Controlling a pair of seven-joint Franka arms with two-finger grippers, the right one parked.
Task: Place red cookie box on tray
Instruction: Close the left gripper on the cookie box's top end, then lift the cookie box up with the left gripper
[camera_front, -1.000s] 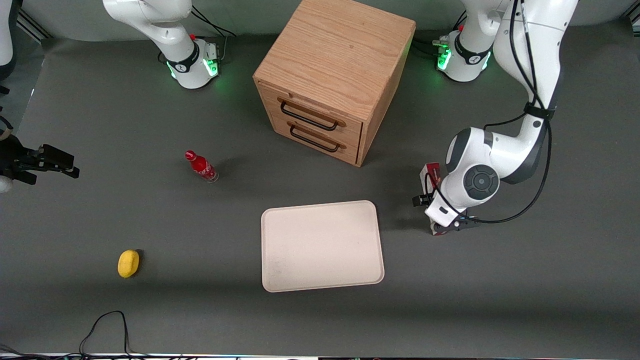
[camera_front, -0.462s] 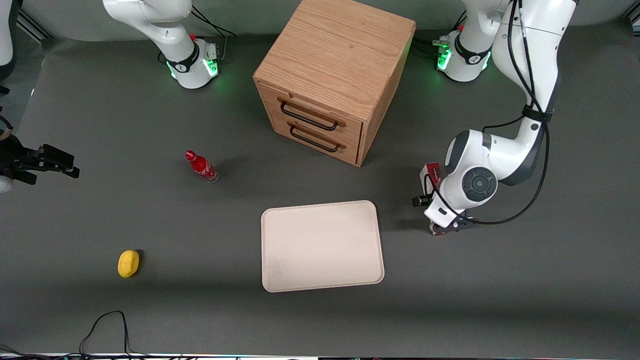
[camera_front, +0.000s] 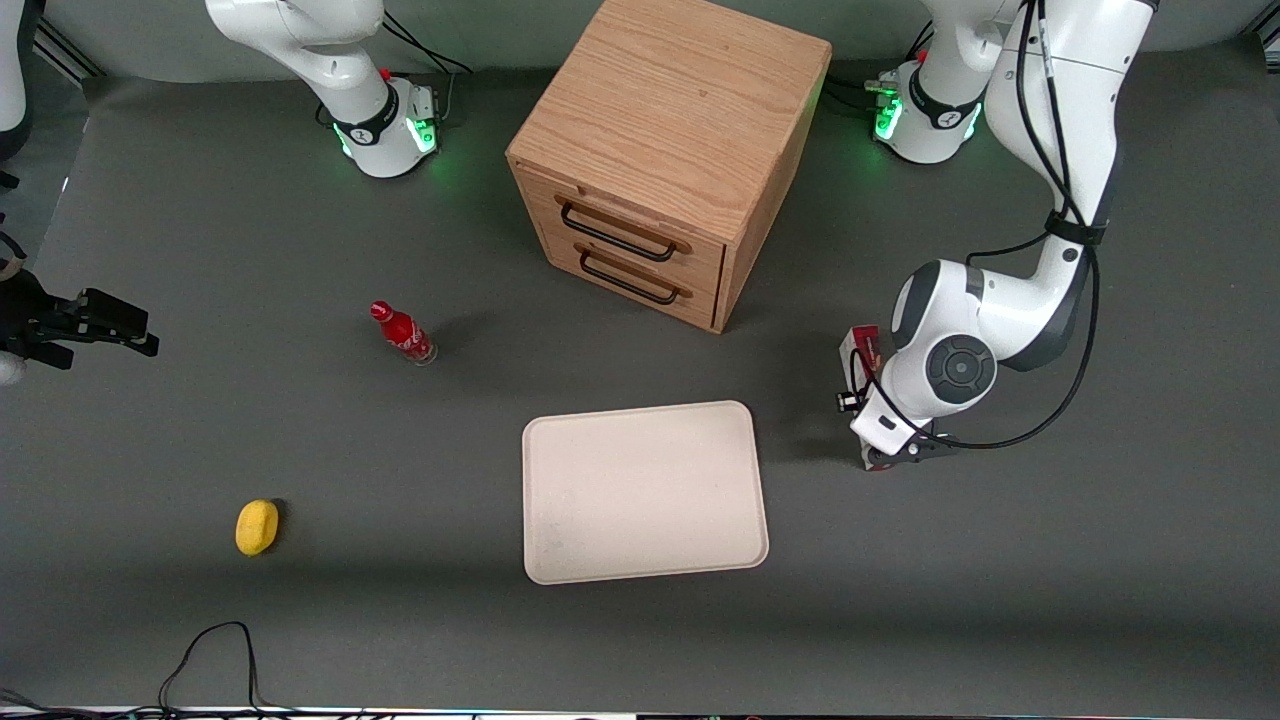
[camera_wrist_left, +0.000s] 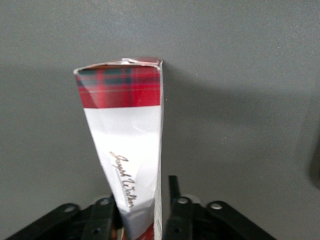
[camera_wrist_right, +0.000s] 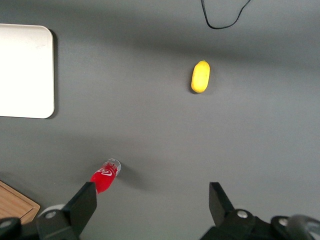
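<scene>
One tool (camera_wrist_left: 142, 210) grips one red cookie box (camera_wrist_left: 127, 145); one tray (camera_front: 645, 490).

A dark grey table (camera_front: 1050, 600) is seen carrying a wooden drawer cabinet (camera_front: 665, 150), with the cream tray (camera_front: 645, 490) laid flat nearer the front camera than the cabinet. A small red bottle (camera_front: 402, 333) and a yellow lemon-like object (camera_front: 257, 526) are set toward the parked arm's end from the tray. The red cookie box (camera_front: 862, 350) is held by the gripper (camera_front: 885, 435) just beside the tray, toward the working arm's end; whether it touches the table cannot be told.

front overhead, wrists close, tray (camera_front: 640, 490) shared
</scene>
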